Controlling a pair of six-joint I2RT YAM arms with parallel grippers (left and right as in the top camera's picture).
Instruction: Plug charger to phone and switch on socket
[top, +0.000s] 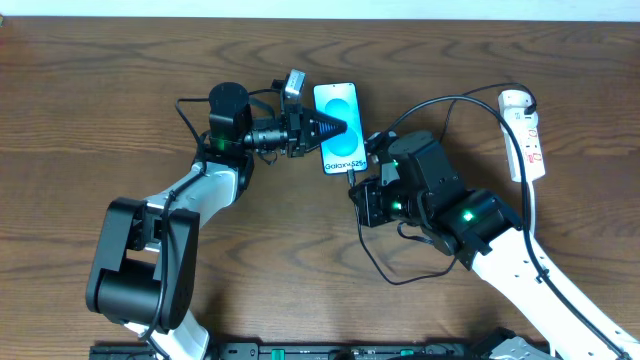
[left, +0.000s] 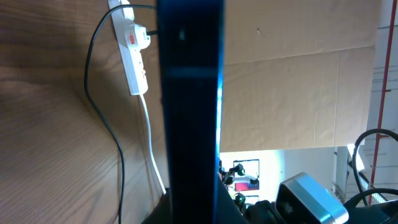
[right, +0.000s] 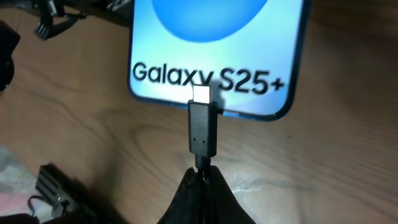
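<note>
The phone (top: 338, 128) is held above the table's middle with its blue screen lit and "Galaxy S25+" readable in the right wrist view (right: 211, 56). My left gripper (top: 338, 127) reaches in from the left and is shut on the phone, which shows edge-on as a dark band in the left wrist view (left: 189, 112). My right gripper (right: 202, 177) is shut on the charger's black plug (right: 202, 127), just below the phone in the overhead view (top: 353, 176). The metal tip sits at the phone's bottom edge, not inserted. The white socket (top: 526, 135) lies at the far right, also in the left wrist view (left: 134, 59).
The black charger cable (top: 440, 102) arcs from the socket end to my right arm and loops on the table in front of it (top: 385, 272). The socket's white cord (top: 530, 215) runs toward the front right. A cardboard wall (left: 298, 74) stands to the right of the table.
</note>
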